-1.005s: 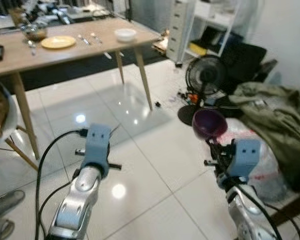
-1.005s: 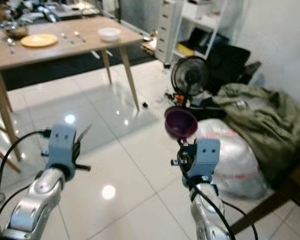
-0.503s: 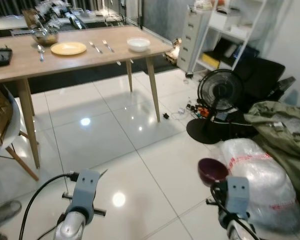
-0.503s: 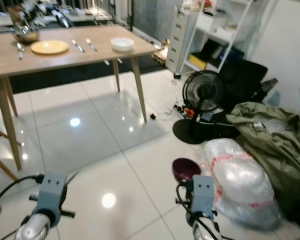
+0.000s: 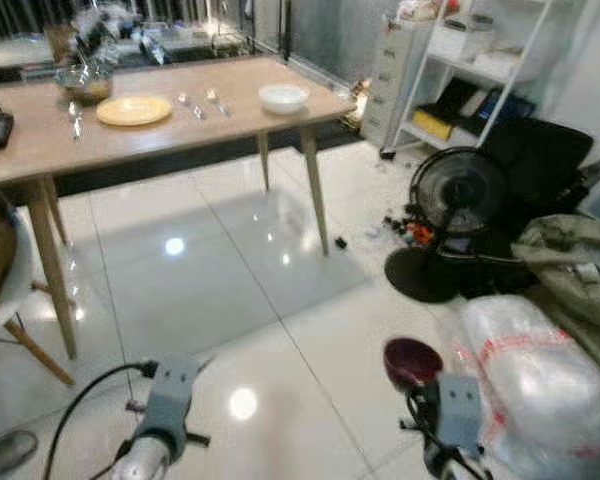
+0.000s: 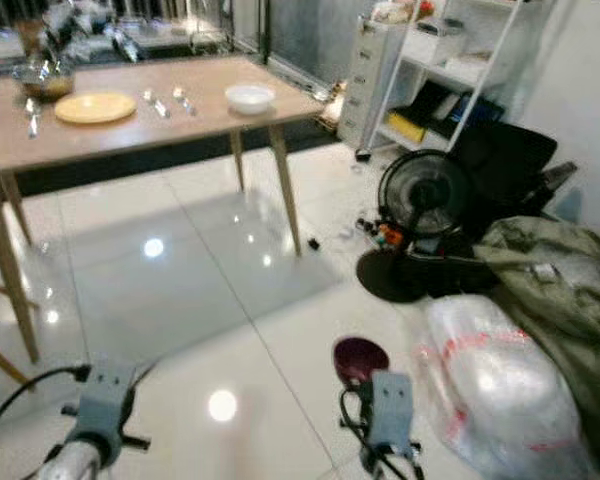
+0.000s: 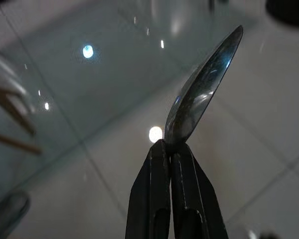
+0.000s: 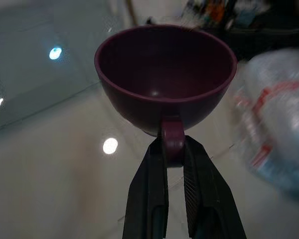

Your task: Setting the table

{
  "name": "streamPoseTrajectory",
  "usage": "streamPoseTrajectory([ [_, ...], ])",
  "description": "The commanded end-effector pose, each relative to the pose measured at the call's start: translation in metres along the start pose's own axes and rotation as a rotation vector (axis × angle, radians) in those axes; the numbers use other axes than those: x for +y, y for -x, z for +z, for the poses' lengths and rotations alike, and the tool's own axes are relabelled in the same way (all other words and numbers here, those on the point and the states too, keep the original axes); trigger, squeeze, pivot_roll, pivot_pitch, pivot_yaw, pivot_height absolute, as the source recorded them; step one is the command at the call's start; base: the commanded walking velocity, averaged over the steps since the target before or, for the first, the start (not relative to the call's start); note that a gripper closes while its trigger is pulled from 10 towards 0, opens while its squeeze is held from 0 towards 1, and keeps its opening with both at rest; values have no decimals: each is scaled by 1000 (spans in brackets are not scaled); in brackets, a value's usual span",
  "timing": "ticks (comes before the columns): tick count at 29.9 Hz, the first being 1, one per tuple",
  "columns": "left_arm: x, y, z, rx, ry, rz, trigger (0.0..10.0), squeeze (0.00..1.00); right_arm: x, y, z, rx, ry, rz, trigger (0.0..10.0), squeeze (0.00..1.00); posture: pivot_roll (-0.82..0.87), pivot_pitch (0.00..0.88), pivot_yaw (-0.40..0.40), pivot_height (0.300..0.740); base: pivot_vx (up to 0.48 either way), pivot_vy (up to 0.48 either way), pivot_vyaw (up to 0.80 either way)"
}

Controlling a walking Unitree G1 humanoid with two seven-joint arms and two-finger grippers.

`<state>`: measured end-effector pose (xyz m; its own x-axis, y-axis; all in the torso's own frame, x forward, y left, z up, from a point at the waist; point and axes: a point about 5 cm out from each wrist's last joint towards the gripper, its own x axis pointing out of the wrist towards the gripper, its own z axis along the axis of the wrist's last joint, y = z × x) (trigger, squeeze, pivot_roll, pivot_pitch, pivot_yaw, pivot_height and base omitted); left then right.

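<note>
Progress: table partly laid, holding plate, cutlery, white bowl | my right end effector clamps maroon cup by handle | left end effector pinches spoon | both well short of table, undelivered

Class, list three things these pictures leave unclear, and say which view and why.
1. Small cutlery beside the yellow plate, left eye view: too small and blurred to identify.
2. Spoon handle, left wrist view: hidden between the fingers.
3. Purple cup handle, right wrist view: partly covered by the right gripper.
</note>
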<state>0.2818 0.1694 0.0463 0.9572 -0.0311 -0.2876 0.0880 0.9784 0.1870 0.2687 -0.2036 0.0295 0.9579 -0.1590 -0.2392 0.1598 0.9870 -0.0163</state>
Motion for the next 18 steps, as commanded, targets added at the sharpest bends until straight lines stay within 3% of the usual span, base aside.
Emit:
streamPoseTrajectory([
  [1,5,2,-10,27,-14,4,10000,0,1,1,-4,0,-8,-13,10000,0,77,73,28,740,461,0,0],
  [10,3,-3,-2,-15,-33,-18,10000,0,-7,-4,-3,-15,-15,-39,10000,0,78,58,37,740,463,0,0],
  [18,6,-5,1,-32,-38,-19,10000,0,-4,-7,5,-56,-7,-14,10000,0,83,47,39,740,461,0,0],
])
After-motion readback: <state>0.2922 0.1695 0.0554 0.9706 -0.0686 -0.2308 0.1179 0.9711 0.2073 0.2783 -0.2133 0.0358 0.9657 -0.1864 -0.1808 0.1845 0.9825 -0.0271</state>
